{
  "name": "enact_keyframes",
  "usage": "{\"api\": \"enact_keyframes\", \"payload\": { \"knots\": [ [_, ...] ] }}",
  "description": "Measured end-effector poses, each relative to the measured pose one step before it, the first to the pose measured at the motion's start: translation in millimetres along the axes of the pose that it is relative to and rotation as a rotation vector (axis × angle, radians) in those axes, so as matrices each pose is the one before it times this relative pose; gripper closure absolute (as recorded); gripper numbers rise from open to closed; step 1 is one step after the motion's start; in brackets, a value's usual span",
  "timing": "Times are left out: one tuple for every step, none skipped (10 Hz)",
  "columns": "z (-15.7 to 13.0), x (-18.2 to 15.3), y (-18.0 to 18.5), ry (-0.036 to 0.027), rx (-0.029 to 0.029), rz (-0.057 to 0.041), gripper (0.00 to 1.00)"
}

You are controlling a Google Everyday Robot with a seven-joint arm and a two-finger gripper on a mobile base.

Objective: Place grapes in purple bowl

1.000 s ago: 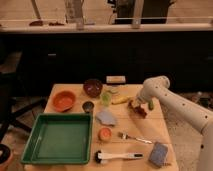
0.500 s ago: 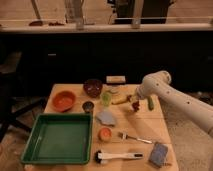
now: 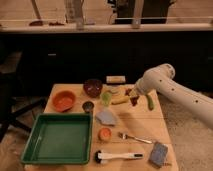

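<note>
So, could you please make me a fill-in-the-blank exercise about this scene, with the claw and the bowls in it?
1. The claw is shut on the ___, close to the banana.
2. The bowl beside the purple bowl is ___ in colour.
3. The large tray is ___ in colour.

Missing words: grapes; orange; green.
</note>
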Motion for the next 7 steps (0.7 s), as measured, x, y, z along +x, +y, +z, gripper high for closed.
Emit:
{"api": "enact_keyframes", "payload": {
  "knots": [
    [-9.54,-4.38,-1.64,-0.00232,0.0098,0.00724,1.0],
    [-5.54,-2.33,-4.88,0.00583,0.01373,0.02048,1.0],
    [-3.76,-5.1,-2.36,0.0018,0.00621,0.01632,1.0],
    [-6.44,-8.61,-4.13,0.00135,0.00825,0.01724,1.0],
    [-4.67,-8.29,-7.8,0.00455,0.00655,0.02552,1.0],
    [-2.31,-8.3,-7.12,0.00338,0.00872,0.01281,1.0],
    [0.32,-10.92,-6.34,0.00345,0.00318,0.01274,1.0]
  ]
}}
